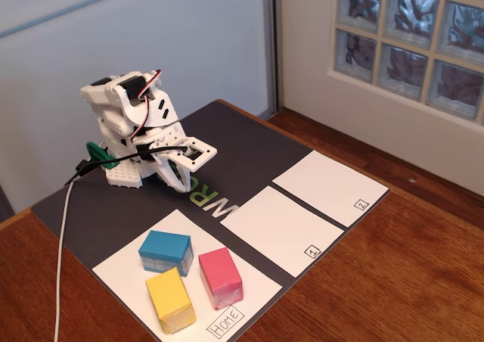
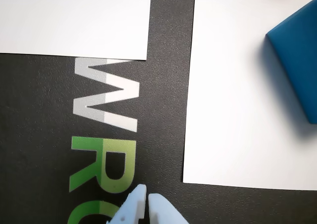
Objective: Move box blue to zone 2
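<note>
Over the dark mat (image 1: 249, 153), the jaws are pressed together, empty, well apart from the box blue (image 1: 165, 251).

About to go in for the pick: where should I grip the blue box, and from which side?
Likely best from above. The blue box lies flat on the Home sheet, its long side walls exposed at the top-left corner. Close the gripper across its short width; the pink block and yellow block crowd its near side.
</note>
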